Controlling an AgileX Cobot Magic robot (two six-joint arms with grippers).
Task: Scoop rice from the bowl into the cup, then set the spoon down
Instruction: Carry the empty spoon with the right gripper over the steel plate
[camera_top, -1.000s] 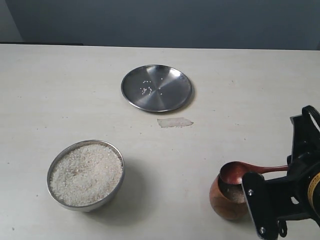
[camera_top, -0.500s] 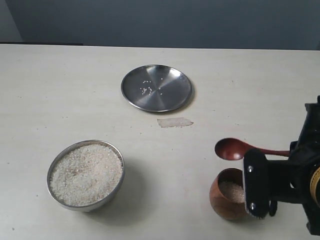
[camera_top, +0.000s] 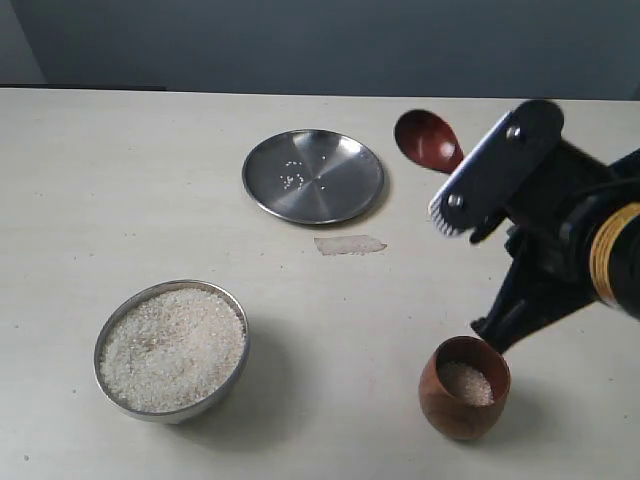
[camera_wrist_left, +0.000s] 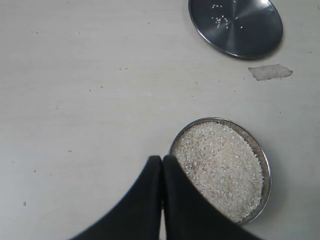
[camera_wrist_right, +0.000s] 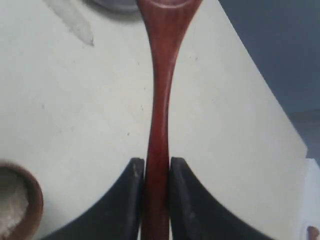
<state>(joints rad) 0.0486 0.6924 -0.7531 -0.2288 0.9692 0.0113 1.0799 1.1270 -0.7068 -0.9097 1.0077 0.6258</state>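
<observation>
Swinging up off the cup (camera_top: 463, 400), the spoon (camera_top: 428, 140) is now hanging just right of the plate (camera_top: 340, 200), its handle pinched in the right pincer (camera_wrist_right: 156, 165). Rice (camera_top: 172, 345) is filling the bowl (camera_top: 170, 413) at front left, and a little is sitting in the cup. Left pincer (camera_wrist_left: 162, 159), pressed together, is hovering high above the table. Cream tabletop (camera_top: 100, 180) is carrying a pale scrap (camera_top: 350, 244); a grey-blue wall (camera_top: 300, 40) is running behind.

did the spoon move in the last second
Yes. The spoon was over the cup. In the exterior view it has gone up and slightly left, and is now just right of the plate.
</observation>
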